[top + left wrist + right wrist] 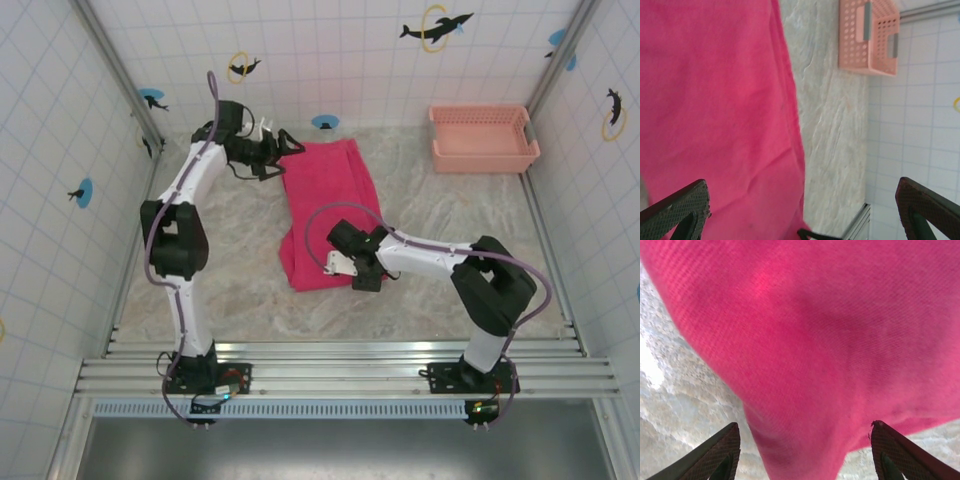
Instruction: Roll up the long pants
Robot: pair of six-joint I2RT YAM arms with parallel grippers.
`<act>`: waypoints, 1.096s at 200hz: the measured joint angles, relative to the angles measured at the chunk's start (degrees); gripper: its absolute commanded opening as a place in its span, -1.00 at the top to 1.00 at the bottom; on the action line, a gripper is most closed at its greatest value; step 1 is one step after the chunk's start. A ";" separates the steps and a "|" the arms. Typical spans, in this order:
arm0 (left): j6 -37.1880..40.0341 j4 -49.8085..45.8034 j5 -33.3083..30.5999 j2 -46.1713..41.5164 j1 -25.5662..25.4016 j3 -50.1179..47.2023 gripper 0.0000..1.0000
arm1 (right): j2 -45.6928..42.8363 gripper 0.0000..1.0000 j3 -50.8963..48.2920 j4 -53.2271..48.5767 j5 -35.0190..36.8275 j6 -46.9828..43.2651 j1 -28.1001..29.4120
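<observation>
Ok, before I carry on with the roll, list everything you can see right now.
long pants: one, bright pink-red, lying lengthwise mid-table, far end to near end
basket: one, salmon-pink plastic, far right corner of the table
table: one, marbled beige, under everything
dolphin stickers: several, dark on blue or yellow rings, on the white tiled walls
left arm: one, white and black, reaching to the pants' far left corner
right arm: one, white and black, reaching to the pants' near end
left pincer: one, dark fingers, open, over the pants' edge
right pincer: one, dark fingers, open, close over the cloth
</observation>
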 measured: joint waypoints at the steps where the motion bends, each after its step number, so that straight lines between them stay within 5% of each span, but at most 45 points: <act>1: 0.22 -0.07 -0.22 -0.55 -0.02 -0.76 -0.95 | 0.04 -0.31 0.00 0.04 0.00 0.00 0.04; 15: 2.91 -0.68 -2.51 -4.17 -0.09 -7.10 -0.95 | 0.79 -0.09 0.02 0.50 -0.39 -0.28 0.37; 30: 6.47 -2.32 -6.32 -6.80 -0.68 -12.57 -0.95 | 2.03 0.51 0.63 0.11 -1.22 -0.11 0.42; 47: 11.19 -5.60 -12.28 -8.61 -2.43 -15.56 -0.95 | 4.17 0.68 3.13 -1.84 -3.32 0.22 0.24; 79: 18.49 -9.81 -22.47 -12.72 -9.20 -16.48 -0.95 | 5.68 0.75 9.60 -7.91 -10.25 0.90 -0.26; 126: 19.32 -8.33 -24.37 -15.15 -13.05 -19.89 -0.95 | 4.24 0.77 11.37 -15.17 -21.77 2.38 0.15; 174: 19.30 -8.17 -22.43 -15.15 -16.24 -25.88 -0.95 | 3.37 0.79 14.62 -23.50 -36.39 3.17 -3.87; 219: 19.69 -7.80 -14.43 -16.79 -18.53 -27.74 -0.82 | 3.39 0.79 18.47 -26.86 -42.53 3.32 -7.52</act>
